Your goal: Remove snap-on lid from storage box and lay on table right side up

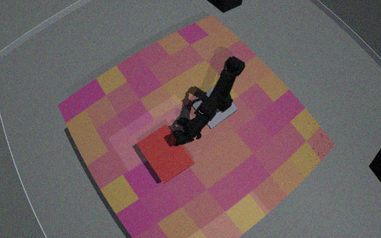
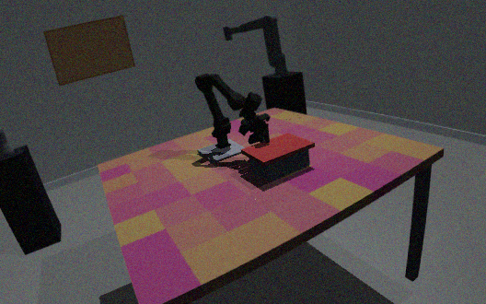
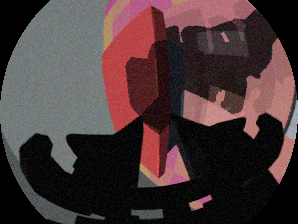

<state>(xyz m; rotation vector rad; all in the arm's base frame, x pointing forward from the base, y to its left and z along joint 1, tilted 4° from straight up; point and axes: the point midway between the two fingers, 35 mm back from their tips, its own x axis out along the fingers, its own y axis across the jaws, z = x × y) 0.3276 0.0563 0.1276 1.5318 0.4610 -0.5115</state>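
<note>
- Red, flat, rectangular snap-on lid [image 1: 166, 155] sits on the dark rectangular storage box [image 2: 283, 167], near the middle of the pink-and-yellow chequered tabletop [image 2: 221, 230]. The lid appears seated all round; no lifted edge can be made out.
- Black parallel-jaw pincer [image 1: 172, 138] is at the lid's corner nearest the arm's grey base plate [image 1: 226, 116]. The wrist view shows the red rim running between the two dark fingers, so the pincer is clamped on the lid's edge at a narrow-to-middling width.
- Judgement: a grip at one corner suits peeling the snap fit loose from that side, rather than lifting the whole lid at once, which would tend to drag the box.
- Box stands well apart from every tabletop edge, so a slight shift would not send it off.
- Open room: broad chequered areas lie beyond the box on the side away from the arm and to both flanks. The strip between box and base plate is tight and shadowed, so it looks a poorer spot for laying the lid flat.
</note>
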